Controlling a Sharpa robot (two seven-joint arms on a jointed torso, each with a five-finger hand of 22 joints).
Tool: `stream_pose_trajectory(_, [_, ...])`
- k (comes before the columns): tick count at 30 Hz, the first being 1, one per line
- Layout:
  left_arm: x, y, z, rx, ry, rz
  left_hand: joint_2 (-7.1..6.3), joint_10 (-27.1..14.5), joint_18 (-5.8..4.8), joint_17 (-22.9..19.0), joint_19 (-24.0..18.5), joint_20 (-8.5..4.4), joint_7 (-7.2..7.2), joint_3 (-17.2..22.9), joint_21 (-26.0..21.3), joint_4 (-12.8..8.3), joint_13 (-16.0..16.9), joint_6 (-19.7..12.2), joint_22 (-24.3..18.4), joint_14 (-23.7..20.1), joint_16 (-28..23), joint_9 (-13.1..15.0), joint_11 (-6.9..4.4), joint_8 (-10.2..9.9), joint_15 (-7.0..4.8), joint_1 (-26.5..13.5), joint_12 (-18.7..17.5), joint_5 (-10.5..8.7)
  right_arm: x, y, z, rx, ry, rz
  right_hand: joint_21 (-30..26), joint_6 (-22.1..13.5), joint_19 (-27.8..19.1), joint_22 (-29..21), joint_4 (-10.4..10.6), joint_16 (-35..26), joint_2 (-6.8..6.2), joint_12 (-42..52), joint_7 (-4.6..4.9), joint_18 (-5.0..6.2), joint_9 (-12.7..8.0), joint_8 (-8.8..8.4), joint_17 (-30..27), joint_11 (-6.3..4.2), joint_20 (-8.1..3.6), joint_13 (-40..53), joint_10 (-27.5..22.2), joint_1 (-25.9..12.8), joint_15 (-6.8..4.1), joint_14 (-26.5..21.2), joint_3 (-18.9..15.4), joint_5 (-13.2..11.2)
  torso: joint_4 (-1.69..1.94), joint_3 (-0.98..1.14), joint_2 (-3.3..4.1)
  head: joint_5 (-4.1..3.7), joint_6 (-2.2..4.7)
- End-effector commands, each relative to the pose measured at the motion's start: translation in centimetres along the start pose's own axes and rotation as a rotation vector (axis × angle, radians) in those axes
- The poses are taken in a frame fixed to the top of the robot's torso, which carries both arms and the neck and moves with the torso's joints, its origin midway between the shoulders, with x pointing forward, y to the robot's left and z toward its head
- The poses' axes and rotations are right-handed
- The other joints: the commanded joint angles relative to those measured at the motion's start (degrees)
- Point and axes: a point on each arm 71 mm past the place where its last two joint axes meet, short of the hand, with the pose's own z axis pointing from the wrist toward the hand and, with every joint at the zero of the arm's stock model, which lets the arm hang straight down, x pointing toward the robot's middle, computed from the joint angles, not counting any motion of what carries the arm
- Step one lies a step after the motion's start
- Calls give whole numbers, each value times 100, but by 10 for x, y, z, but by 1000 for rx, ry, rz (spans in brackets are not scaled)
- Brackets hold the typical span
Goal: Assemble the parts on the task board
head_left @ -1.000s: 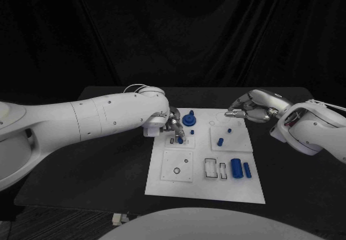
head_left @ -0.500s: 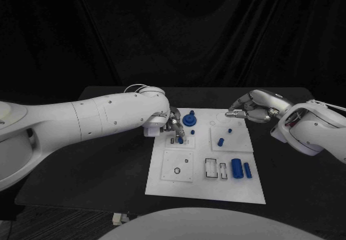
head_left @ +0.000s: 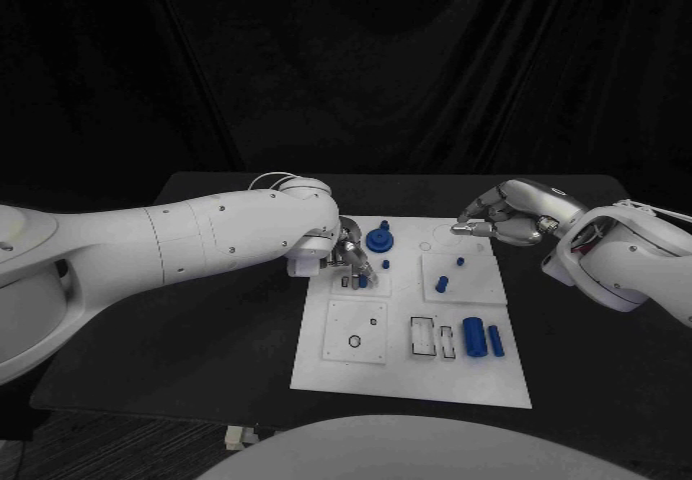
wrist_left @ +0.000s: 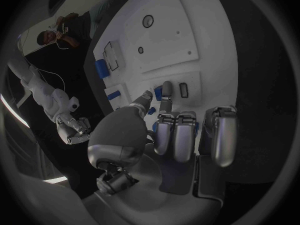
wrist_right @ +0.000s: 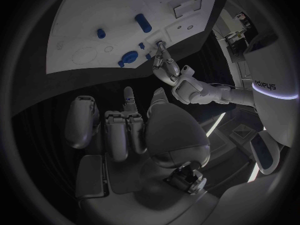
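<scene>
Reaching over the white task board point(head_left: 411, 375)'s upper left, the left hand point(head_left: 346, 255) opens its fingers around a small blue peg point(head_left: 361, 281) at a slot; pressing it straight down, kept upright, seems wisest. Right of it stands a blue knobbed part point(head_left: 379, 238). Farthest right, the right hand point(head_left: 498, 222) hovers curled and empty near the board's corner. Since the earlier frames, the left hand has barely shifted; the right stays put.

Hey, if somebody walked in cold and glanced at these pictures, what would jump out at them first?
Probably the white rectangular task board in the middle of the black table, dotted with small blue parts. Next, the silver left hand opening its fingertips around a small blue peg at the board's far left corner. The silver right hand hovers, fingers curled, over the far right corner.
</scene>
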Motion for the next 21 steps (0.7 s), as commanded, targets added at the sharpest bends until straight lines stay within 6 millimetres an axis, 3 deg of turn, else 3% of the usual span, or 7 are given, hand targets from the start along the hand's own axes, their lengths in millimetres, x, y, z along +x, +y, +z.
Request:
stream_pose_trajectory(1, [2, -1, 0, 5, 9, 18, -4, 598, 114, 1509, -15, -35, 13, -62, -34, 108, 1507, -12, 752, 574, 15, -12, 3, -22, 4, -101, 21, -27, 1, -1, 0, 13, 8, 0, -36, 34, -53, 973, -3, 17, 7, 20, 10, 46, -6, -26, 1509, 50, 5, 1509, 608, 50, 35, 600, -31, 36, 1, 2, 2, 3, -1])
stream_pose_trajectory(11, [1, 0, 1, 3, 5, 16, -20, 598, 120, 1509, -27, -46, 7, -292, -69, 342, 1507, -22, 735, 574, 15, -2, -2, -33, -6, -238, 21, -31, 2, -1, 0, 14, 10, 0, -36, 34, -53, 973, -3, 17, 7, 20, 10, 46, -6, -26, 1509, 50, 5, 1509, 608, 50, 35, 600, -31, 36, -2, 3, 0, 11, -1])
stream_pose_trajectory(21, [1, 1, 1, 1, 3, 13, 14, 598, 118, 1509, -19, -50, 1, -349, -67, 419, 1507, -2, 743, 574, 15, 10, -9, -22, -11, -253, 21, -32, 2, -2, 0, 15, 13, 0, -29, 35, -49, 976, -2, 17, 9, 20, 10, 44, -7, -29, 1509, 51, 6, 1509, 608, 51, 36, 600, -40, 36, -2, 1, 0, 13, -1])
